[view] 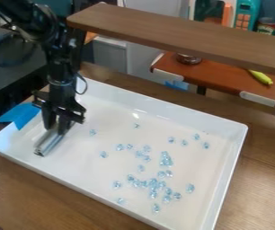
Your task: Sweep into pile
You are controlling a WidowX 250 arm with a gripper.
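Where the far room shows at the upper right of the camera view, a can (266, 26) bears a coloured label whose writing is too small to read. Beside it is a teal toy (246, 13) with orange squares on its front.

The near surface is a brown wooden table (257, 175), and on it lies a white rectangular tray (235, 128) with raised walls. Blue tape (23, 113) is at the tray's left corner. Beyond the tray, a brown wooden shelf (176, 29) crosses the upper part of the view. Behind and below that, a reddish-brown surface (218, 76) holds a yellow object (260, 77) and a dark round object (188, 59).

The gripper (55, 129) hangs at the left of the tray, its 2 fingers closed on a silvery metal bar (50, 141). The bar is inside the tray's left part. Its long axis slants across the view, from between the fingers at the upper right to the free end at the lower left, which points toward the tray's near left wall. Clear blue pieces (151, 183) lie well apart from the bar, thickest at the lower middle of the tray, with others scattered around.
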